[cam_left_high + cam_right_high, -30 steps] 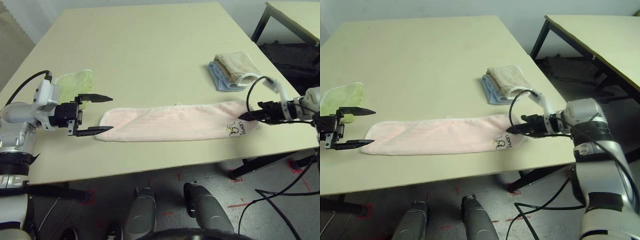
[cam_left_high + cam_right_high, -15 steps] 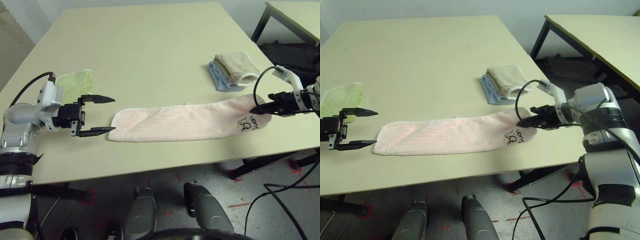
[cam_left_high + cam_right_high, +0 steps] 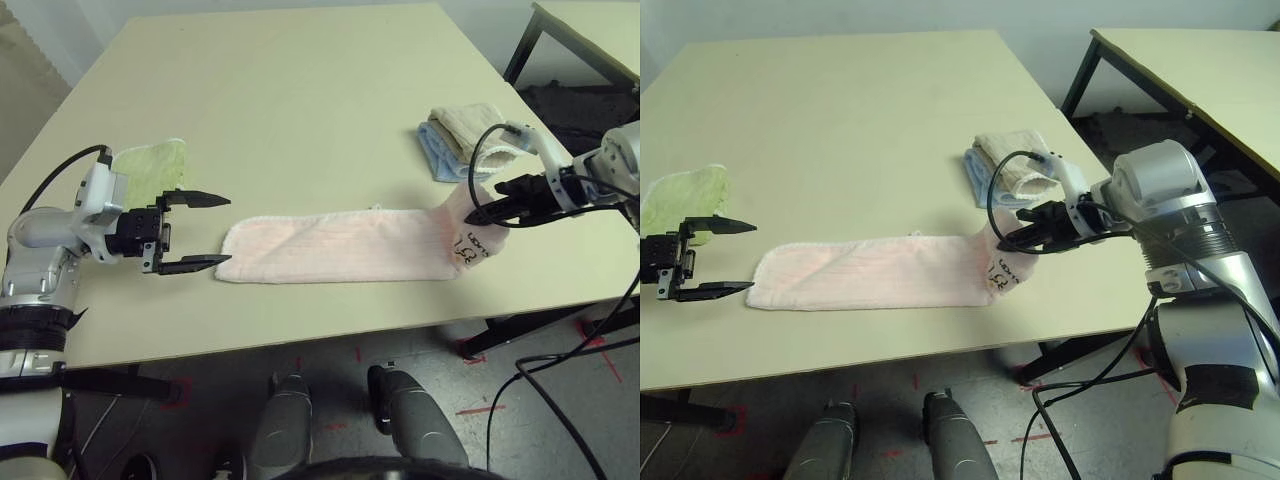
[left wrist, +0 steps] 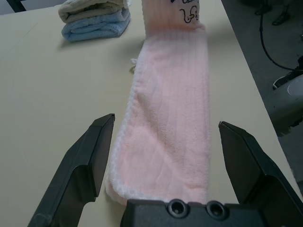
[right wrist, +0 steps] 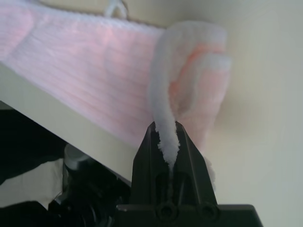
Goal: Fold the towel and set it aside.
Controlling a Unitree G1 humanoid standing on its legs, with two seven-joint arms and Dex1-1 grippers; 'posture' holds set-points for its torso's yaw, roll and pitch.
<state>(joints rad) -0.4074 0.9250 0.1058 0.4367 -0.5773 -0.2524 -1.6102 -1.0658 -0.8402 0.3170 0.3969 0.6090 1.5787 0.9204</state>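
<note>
The pale pink towel [image 3: 340, 245] lies as a long strip across the front of the table [image 3: 300, 100], folded lengthwise. Its right end, with the dark logo [image 3: 466, 250], is lifted off the table and curls back toward the left. My right gripper [image 3: 474, 215] is shut on that lifted end; the whitish edging [image 5: 164, 137] sits pinched between its fingers. My left gripper [image 3: 208, 230] hovers just off the towel's left end, open, with nothing between its fingers [image 4: 90, 161]. The strip [image 4: 170, 123] runs away from it between the fingertips.
A small light-green cloth [image 3: 150, 165] lies behind the left gripper. A folded beige and blue stack [image 3: 462, 140] sits at the back right, close behind the right gripper. The table's front edge runs just below the towel. A second table [image 3: 1200, 70] stands to the right.
My right gripper has carried the towel's logo end up and to the left, so the end now curls over. The strip slid rightward earlier. The left gripper stays open in place.
</note>
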